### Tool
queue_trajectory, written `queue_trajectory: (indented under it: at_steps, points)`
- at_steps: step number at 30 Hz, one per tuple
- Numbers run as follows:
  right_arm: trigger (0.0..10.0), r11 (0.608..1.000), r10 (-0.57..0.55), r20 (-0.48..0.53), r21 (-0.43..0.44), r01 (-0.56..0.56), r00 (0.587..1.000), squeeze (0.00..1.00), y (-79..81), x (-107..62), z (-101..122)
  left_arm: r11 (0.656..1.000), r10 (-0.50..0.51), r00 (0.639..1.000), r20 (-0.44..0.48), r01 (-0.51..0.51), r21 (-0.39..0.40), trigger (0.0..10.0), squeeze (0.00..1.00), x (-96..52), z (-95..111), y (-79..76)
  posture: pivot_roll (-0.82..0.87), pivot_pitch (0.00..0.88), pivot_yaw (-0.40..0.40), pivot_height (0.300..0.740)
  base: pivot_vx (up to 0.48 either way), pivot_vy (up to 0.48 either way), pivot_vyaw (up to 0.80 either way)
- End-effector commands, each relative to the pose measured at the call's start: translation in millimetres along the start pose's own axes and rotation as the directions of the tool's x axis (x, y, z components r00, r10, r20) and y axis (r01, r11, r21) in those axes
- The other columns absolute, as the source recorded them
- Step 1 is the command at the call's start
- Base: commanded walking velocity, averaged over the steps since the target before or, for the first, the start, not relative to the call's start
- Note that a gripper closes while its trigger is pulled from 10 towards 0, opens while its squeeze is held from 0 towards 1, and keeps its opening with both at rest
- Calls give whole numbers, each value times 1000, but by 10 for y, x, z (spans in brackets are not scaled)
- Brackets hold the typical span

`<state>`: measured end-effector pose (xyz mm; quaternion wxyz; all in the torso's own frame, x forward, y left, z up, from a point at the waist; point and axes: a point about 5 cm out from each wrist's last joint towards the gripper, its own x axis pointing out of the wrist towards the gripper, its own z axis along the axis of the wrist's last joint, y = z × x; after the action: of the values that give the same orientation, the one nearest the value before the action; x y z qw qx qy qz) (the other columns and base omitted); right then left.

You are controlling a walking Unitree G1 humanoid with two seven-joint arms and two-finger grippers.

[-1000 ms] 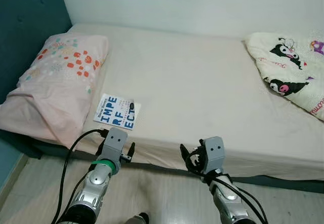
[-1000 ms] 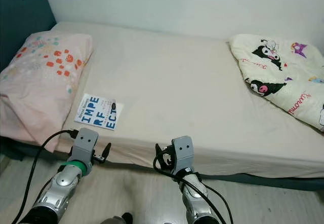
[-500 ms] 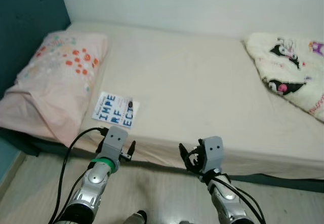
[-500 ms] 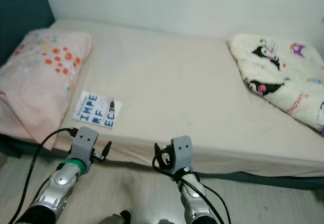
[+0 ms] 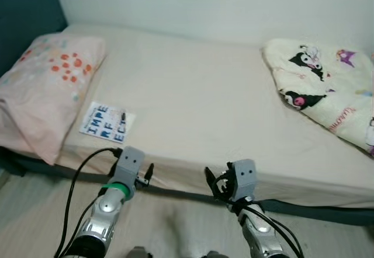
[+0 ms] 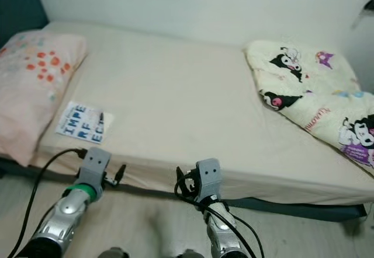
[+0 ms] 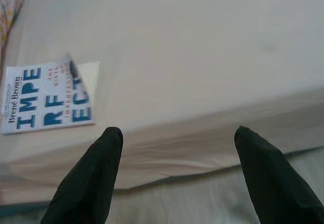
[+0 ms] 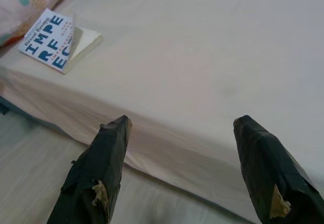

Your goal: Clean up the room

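Note:
A white book (image 5: 104, 122) with blue letters lies flat near the front left edge of the bed (image 5: 198, 94), beside a pink dotted pillow (image 5: 41, 77). The same book (image 7: 48, 96) lies ahead of my left gripper (image 7: 177, 131), whose fingers stand wide apart with nothing between them. My right gripper (image 8: 182, 120) is open too and holds nothing; the book (image 8: 53, 40) is far off to its side. Both grippers hover in front of the mattress edge, above the level of its top: left gripper (image 5: 146, 175), right gripper (image 5: 213, 182).
A cream cartoon-print blanket (image 5: 327, 94) is bunched at the right end of the bed. A white wall (image 5: 204, 4) runs behind the bed, and a dark teal panel (image 5: 26, 4) stands at the left. Pale wooden floor (image 5: 175, 229) lies under my arms.
The whole picture has slid left, so the camera turned right: more blanket shows and the pillow and book sit further left. Both grippers keep the same pose.

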<state>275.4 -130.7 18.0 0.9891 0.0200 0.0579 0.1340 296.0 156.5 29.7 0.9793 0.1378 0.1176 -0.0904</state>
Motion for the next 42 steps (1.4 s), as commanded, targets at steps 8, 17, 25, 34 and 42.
queue_trajectory:
  at_steps: [8, 17, 25, 34, 42]
  points:
    - [10000, 1000, -20, -17, 3, 20, 1000, 0, -58, -39, -38, 1000, -19, 1000, -7, 19, 3, 10000, 0, -5, -18, -66, 44, 63, 6, 711, 0, -349, 0]
    - [10000, 1000, -17, -17, -2, 17, 1000, 0, -65, -39, -35, 1000, -20, 1000, -6, 20, 3, 10000, 0, -5, -18, -72, 43, 60, 4, 711, 0, -342, 0]
    - [10000, 1000, -16, -18, -4, 16, 1000, 0, -70, -43, -38, 1000, -22, 1000, -8, 22, 3, 10000, 0, -7, -23, -75, 41, 59, 4, 711, 0, -334, 0]
    - [10000, 1000, -18, -17, -4, 18, 1000, 0, -70, -40, -33, 1000, -22, 1000, -8, 22, 3, 10000, 0, -4, -21, -74, 41, 62, 6, 711, 0, -320, 0]
    - [10000, 1000, -20, -19, -2, 20, 1000, 0, -69, -44, -41, 1000, -23, 1000, -8, 23, 3, 10000, 0, -1, -17, -71, 40, 64, 8, 711, 0, -296, 0]
